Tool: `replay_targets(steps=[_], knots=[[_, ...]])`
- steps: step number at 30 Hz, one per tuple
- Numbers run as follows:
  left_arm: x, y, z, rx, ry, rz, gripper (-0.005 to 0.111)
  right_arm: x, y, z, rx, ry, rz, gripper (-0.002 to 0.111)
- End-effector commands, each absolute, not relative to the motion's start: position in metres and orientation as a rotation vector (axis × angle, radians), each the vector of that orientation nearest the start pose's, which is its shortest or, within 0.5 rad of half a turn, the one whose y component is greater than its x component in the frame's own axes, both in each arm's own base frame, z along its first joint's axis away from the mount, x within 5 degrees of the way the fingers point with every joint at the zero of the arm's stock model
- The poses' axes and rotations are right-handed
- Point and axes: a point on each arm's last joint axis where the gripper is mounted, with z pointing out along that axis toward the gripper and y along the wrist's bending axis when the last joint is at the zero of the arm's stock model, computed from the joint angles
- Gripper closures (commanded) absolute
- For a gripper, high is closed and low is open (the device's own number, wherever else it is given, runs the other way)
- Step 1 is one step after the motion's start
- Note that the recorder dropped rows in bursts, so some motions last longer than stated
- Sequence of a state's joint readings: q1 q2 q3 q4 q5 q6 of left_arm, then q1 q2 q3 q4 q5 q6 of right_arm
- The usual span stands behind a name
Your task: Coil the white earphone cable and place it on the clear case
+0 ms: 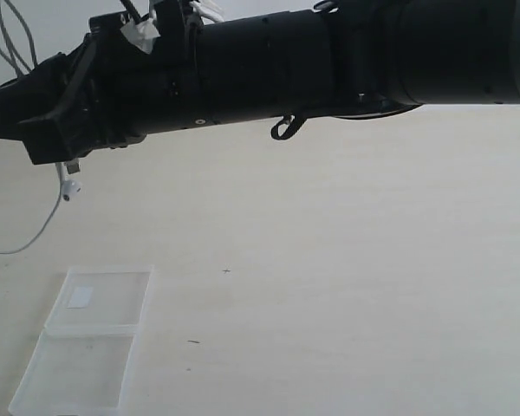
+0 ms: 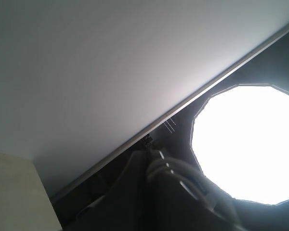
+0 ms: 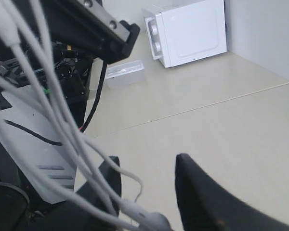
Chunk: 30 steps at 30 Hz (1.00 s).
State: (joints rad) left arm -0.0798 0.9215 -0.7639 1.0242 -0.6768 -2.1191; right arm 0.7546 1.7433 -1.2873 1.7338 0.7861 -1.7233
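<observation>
Underneath, a pale cream tabletop [image 1: 347, 260], matte and smooth, crossed by one faint seam line in the right wrist view. Beyond its far edge, a plain light wall [image 3: 265, 29] and, set against it, a white boxy appliance [image 3: 188, 31] much like a microwave. In the left wrist view, a flat grey-white wall [image 2: 111, 57] and, overhead, a glaring many-sided lamp [image 2: 250, 139].

Draped past the right gripper [image 3: 147, 166], several strands of the white earphone cable [image 3: 4, 24], slanting in front of one finger and down between the two. Hanging just under the gripper, one earbud [image 1: 68, 187], clear of the table, with a thin loop of wire sagging away from it toward the frame edge. Lying flat on the table well below that earbud and apart from the gripper, the clear case [image 1: 91, 342], opened out into its two halves, the half nearer the gripper marked with a small white label [image 1: 81, 296]. Cable and case not touching.

Stretched nearly level across the top of the exterior view, from the right side to the far left, the right arm [image 1: 269, 61]: thick, black, well off the table, with a scrap of white tape [image 1: 143, 35] near its wrist. Fingers [image 3: 202, 197] parted about halfway, with bare table visible in the gap near the tips and no squeeze on the wire to be seen. Left gripper closed tight, aimed up toward the ceiling, anything in its hold lost in blur.
</observation>
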Motion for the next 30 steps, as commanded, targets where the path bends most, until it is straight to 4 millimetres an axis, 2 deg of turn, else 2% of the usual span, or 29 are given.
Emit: replay_targets(steps=[1,3,9,17,23,26,30], knots=[[0.179,-0.063,0.400,-0.269,1.412,-1.451,0.107,0.241,0.315,0.311,-1.158,1.505,1.273,0.092],[0.179,-0.063,0.400,-0.269,1.412,-1.451,0.107,0.242,0.315,0.311,-1.161,1.501,1.267,0.108],[0.179,-0.063,0.400,-0.269,1.412,-1.451,0.107,0.242,0.315,0.309,-1.171,1.519,1.246,0.108],[0.180,-0.064,0.398,-0.238,1.446,-1.411,0.107,0.242,0.309,0.290,-1.308,1.694,1.094,0.108],[0.180,-0.064,0.397,-0.244,1.447,-1.405,0.107,0.240,0.307,0.300,-1.265,1.674,1.123,0.108],[0.179,-0.064,0.398,-0.241,1.439,-1.420,0.107,0.239,0.309,0.303,-1.279,1.610,1.142,0.099],[0.180,-0.064,0.399,-0.250,1.432,-1.428,0.107,0.239,0.310,0.308,-1.232,1.565,1.194,0.075]])
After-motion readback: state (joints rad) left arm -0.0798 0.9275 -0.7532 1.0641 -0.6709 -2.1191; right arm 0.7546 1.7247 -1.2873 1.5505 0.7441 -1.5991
